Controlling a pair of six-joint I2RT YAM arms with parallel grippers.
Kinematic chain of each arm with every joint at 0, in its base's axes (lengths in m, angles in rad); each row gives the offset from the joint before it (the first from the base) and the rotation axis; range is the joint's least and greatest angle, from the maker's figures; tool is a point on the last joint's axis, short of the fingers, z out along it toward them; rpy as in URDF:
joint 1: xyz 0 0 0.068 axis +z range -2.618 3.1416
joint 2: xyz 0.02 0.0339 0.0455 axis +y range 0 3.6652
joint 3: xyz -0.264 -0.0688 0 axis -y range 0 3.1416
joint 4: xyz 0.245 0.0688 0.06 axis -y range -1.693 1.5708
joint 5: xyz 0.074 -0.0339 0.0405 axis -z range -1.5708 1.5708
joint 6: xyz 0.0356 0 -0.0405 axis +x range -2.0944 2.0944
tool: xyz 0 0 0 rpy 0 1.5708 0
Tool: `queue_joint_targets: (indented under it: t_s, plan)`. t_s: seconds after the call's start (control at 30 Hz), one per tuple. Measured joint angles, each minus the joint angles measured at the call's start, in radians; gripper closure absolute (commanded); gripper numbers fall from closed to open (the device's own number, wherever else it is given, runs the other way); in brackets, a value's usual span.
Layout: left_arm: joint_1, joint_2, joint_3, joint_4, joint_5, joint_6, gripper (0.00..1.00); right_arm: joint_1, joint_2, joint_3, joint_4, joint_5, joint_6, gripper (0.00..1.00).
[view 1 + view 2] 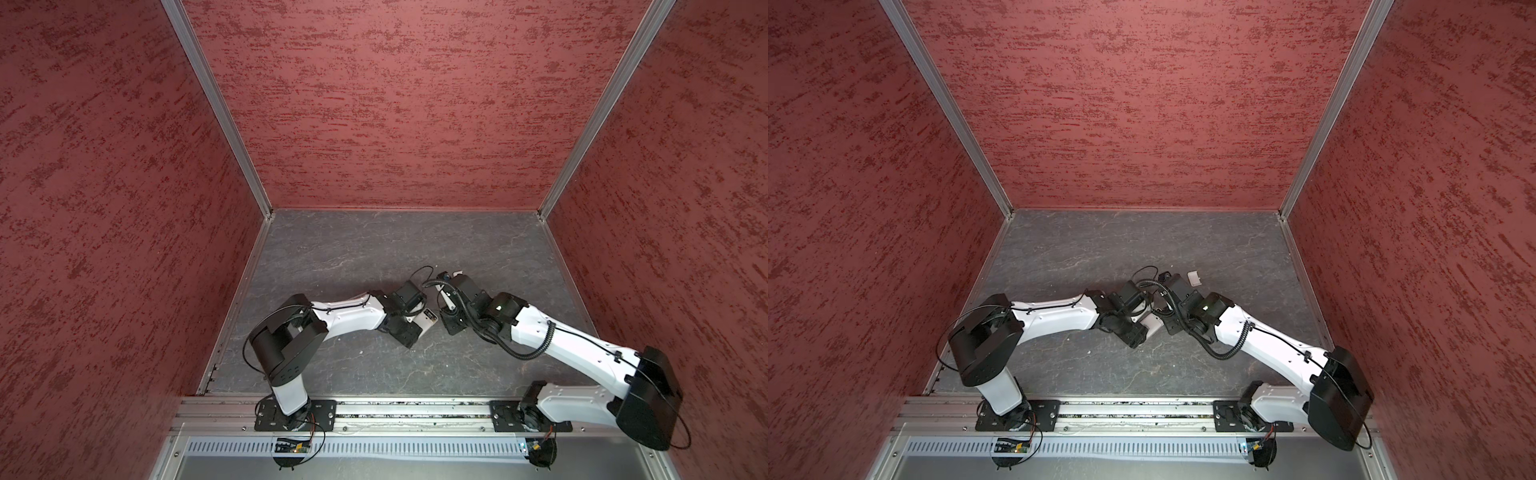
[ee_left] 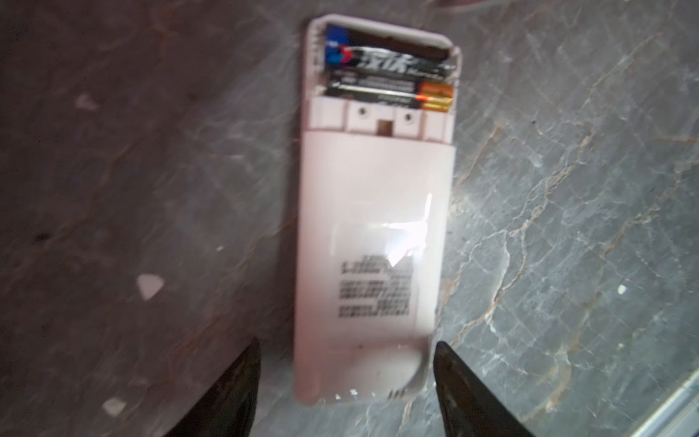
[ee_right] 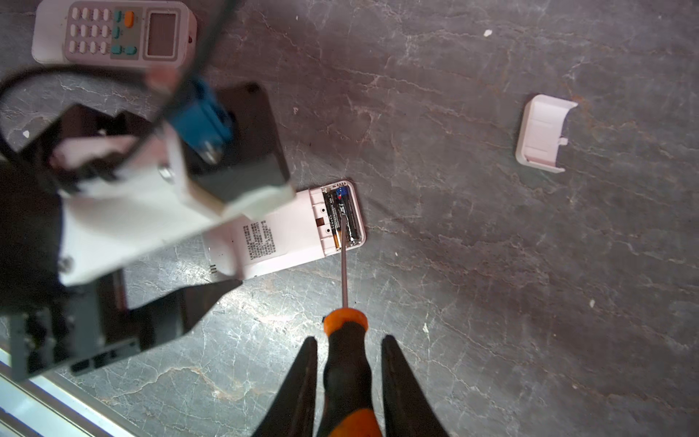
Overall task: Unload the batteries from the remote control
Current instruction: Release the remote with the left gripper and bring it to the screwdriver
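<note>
In both top views the left arm [image 1: 353, 318] covers most of the remote control [image 1: 428, 321], so only one end shows. The batteries [image 2: 386, 75] are blurred in the left wrist view and too small to tell in the top views. The print on the label [image 2: 374, 291] is not readable. In the right wrist view the picture's edge cuts off the second remote [image 3: 113, 34] and the handle of the screwdriver [image 3: 346, 321].

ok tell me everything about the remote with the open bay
The remote is pale pinkish plastic, flat and face down on the grey table, label on its back. Cover off: two dark batteries lie side by side in the bay, a screwdriver tip in line with them in the right wrist view. The open left claw flanks its other end.
</note>
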Motion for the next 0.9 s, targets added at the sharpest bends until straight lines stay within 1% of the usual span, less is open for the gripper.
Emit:
queue_joint_targets:
  t_s: [0.07, 0.13, 0.27, 0.33, 0.47, 0.6, 0.77, 0.9]
  plan:
    - [0.041, -0.06, -0.016, -0.004, 0.045, -0.034, 0.28, 0.0, -0.002, 0.0, 0.0, 0.001, 0.0, 1.0]
    - [0.082, -0.13, -0.041, 0.024, 0.11, -0.096, 0.28, 0.0, -0.007, 0.0, 0.003, 0.007, 0.0, 1.0]
    - [0.15, -0.259, -0.111, 0.134, 0.23, -0.278, 0.31, 0.0, -0.034, 0.0, 0.028, 0.019, 0.002, 1.0]
    - [0.164, -0.287, -0.123, 0.193, 0.272, -0.375, 0.32, 0.0, -0.05, 0.0, 0.062, 0.03, 0.005, 1.0]
    - [0.189, -0.285, -0.126, 0.357, 0.35, -0.585, 0.32, -0.001, -0.078, -0.002, 0.174, 0.041, 0.0, 1.0]
    - [0.211, -0.241, -0.127, 0.549, 0.403, -0.792, 0.32, -0.001, -0.103, -0.018, 0.317, 0.048, -0.017, 1.0]
    - [0.219, -0.22, -0.126, 0.673, 0.403, -0.94, 0.32, -0.002, -0.101, -0.021, 0.422, 0.053, -0.043, 1.0]
    - [0.222, -0.22, -0.125, 0.742, 0.389, -1.003, 0.32, -0.005, -0.098, -0.021, 0.466, 0.051, -0.049, 1.0]
